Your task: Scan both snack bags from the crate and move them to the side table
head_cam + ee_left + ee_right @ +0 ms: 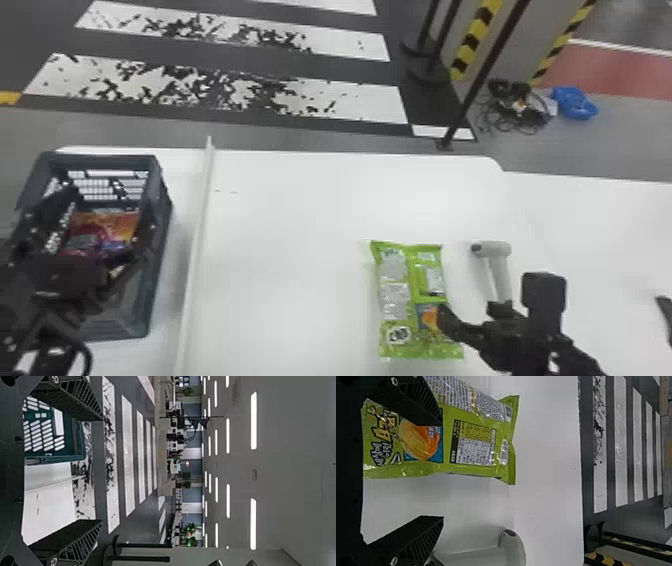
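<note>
In the head view, my left gripper [109,212] is over the dark crate [161,220], open above an orange, red and purple snack bag [112,222] lying inside. The left wrist view has the left gripper [102,470] with its fingers wide apart and the crate's rim [59,459] between them. A green snack bag [397,280] lies flat on the white table, its printed side up. My right gripper [472,310] is open at that bag's lower right, holding nothing. In the right wrist view, one finger of the right gripper [441,469] overlaps the green bag [474,427]; the other is near the grey scanner [510,548].
The scanner [495,250] lies right of the green bag, its handle pointing toward the right gripper. A raised white strip [197,240] runs along the table between crate and bag. Beyond the far edge are dark posts [482,75] and cables on the floor.
</note>
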